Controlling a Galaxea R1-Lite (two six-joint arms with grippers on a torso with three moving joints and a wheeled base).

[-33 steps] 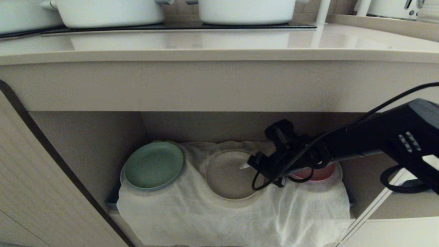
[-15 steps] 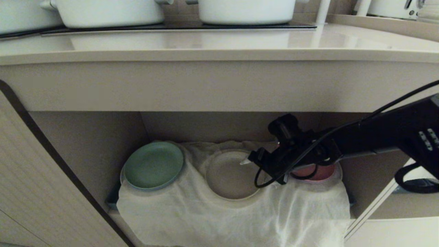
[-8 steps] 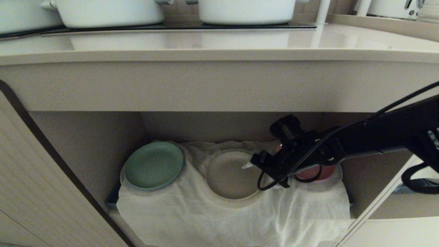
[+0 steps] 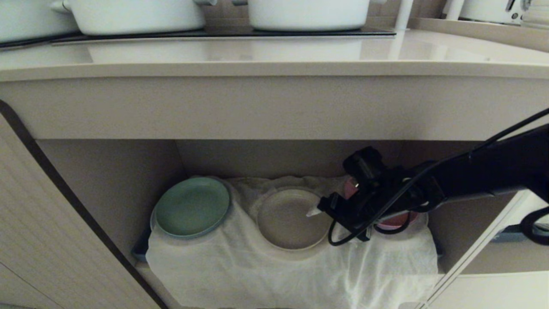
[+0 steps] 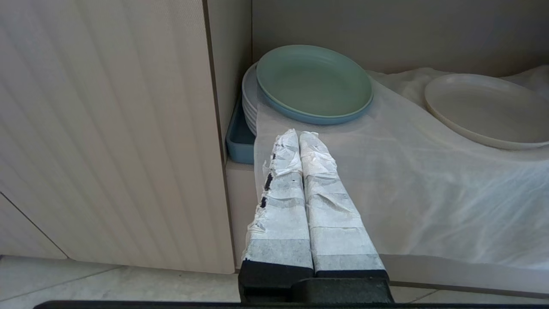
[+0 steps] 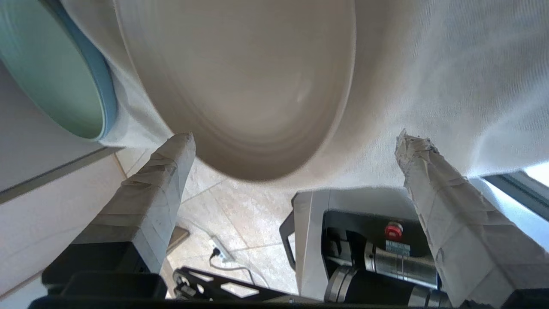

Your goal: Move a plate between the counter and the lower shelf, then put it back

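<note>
Right gripper (image 4: 319, 210) spread wide, empty, hovering over right side of plate (image 4: 288, 219). Plate lies flat on white cloth (image 4: 266, 270) in lower shelf (image 4: 107, 180). You're handling stiff, smooth, breakable dish: pinch raised rim, near edge; expect slip on cloth.

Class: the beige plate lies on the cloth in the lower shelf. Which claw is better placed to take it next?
The right claw: it hangs open at the plate's right edge. The left claw sits shut, outside the lower shelf.
</note>
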